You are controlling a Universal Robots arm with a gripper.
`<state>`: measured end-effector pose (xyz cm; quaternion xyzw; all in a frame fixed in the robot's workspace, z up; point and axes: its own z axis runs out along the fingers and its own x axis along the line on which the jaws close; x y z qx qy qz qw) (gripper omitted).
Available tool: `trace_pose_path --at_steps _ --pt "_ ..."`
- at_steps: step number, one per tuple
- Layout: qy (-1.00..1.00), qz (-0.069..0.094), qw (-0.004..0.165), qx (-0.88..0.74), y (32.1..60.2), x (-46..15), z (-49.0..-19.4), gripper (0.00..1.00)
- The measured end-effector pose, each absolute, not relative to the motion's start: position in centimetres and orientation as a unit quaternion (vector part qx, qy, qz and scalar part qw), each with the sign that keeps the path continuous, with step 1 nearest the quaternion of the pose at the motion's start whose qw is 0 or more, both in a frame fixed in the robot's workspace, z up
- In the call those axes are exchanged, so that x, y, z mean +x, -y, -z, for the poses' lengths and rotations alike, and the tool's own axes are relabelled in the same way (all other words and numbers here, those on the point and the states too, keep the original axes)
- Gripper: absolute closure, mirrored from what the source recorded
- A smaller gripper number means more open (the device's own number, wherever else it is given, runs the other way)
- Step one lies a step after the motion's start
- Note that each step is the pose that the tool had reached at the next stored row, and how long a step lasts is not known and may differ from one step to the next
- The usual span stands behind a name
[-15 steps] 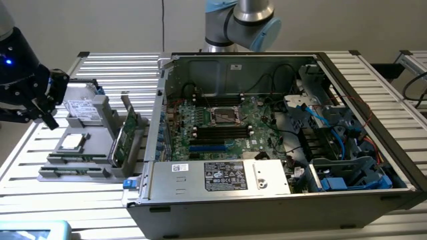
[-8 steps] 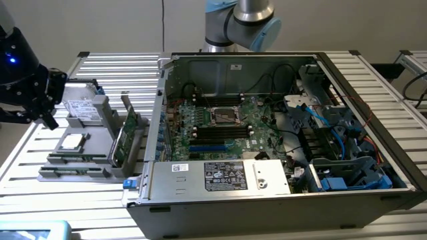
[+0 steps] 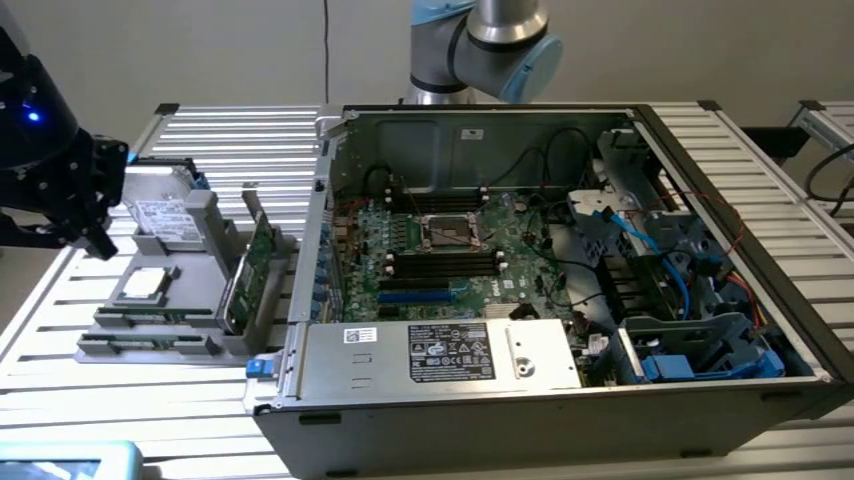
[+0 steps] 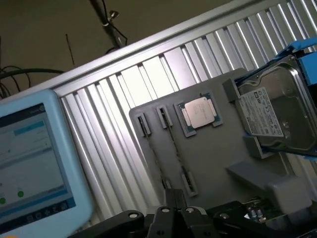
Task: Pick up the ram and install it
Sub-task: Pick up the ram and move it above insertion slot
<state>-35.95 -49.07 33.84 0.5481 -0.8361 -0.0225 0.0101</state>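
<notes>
Fingers of the gripper (image 4: 174,197) are sitting closed together, gripping nothing, hanging just over the grey fixture (image 4: 213,158). There the ram (image 4: 174,144) is standing edge-on in its slot, showing merely as a thin dark line. Beyond, a processor (image 4: 199,112) is lying flat, and a hard drive (image 4: 277,116) is running out of frame.

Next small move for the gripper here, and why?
Probably open the gripper. It is shut, holds nothing, and hangs above the grey tray, where the ram sits as a thin strip just ahead of it. While shut, it could not straddle the stick to grasp it.
</notes>
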Motion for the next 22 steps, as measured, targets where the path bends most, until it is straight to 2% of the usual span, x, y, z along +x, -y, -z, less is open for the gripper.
trace_pose_path --at_steps 12,22 --pt "0.778 0.017 -0.008 0.628 49.06 -35.96 -33.80 0.89" --pt "0.718 0.021 -0.009 0.696 49.07 -35.97 -33.70 0.89"
